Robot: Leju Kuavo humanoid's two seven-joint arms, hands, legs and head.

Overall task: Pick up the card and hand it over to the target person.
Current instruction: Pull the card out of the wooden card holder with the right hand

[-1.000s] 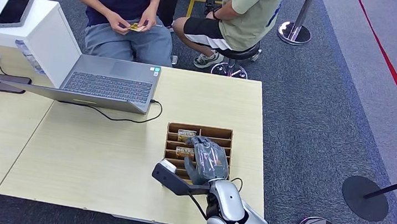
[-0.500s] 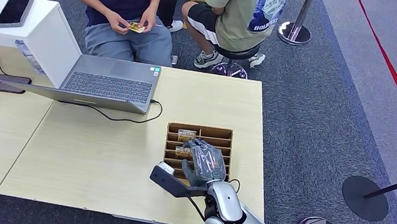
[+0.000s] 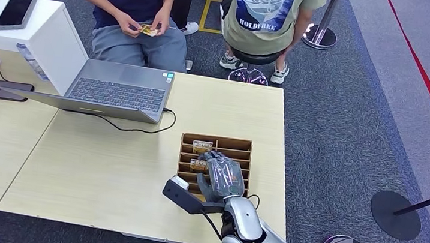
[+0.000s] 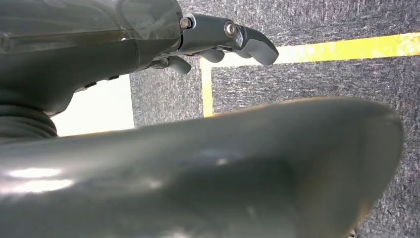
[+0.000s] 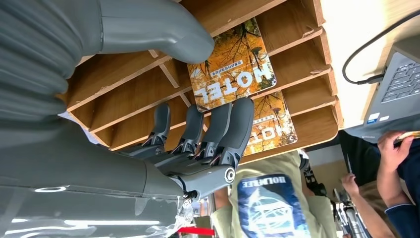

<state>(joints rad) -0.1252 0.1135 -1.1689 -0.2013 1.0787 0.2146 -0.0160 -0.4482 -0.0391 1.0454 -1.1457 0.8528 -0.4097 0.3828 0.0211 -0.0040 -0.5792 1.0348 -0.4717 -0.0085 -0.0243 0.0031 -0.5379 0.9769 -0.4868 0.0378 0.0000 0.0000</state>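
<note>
Moved: right hand (image 3: pixel 221 175) barely shifted; person in green shirt (image 3: pixel 264 13) turned round.
Hand: fingers spread over card (image 5: pixel 233 66), not pinching.
Risk: card probably slides in wooden tray (image 3: pixel 245 144), thumb misses edge.

On the desk (image 3: pixel 105 170) a slotted box (image 3: pixel 217 142) sits near the right edge, toward the robot's side. Two cards lie in its left-hand slots: one card (image 3: pixel 201 146) farther from the robot, the other card (image 5: pixel 233 67) nearer, under the right hand (image 3: pixel 222 175), which hangs over the box with its fingers (image 5: pixel 236 126) just above that card (contact cannot be told). A laptop (image 3: pixel 116 92) lies left of the box and farther back. Beyond the desk's far edge sit two people, one person (image 3: pixel 129 10) behind the laptop, another person (image 3: pixel 266 15) to the right.
</note>
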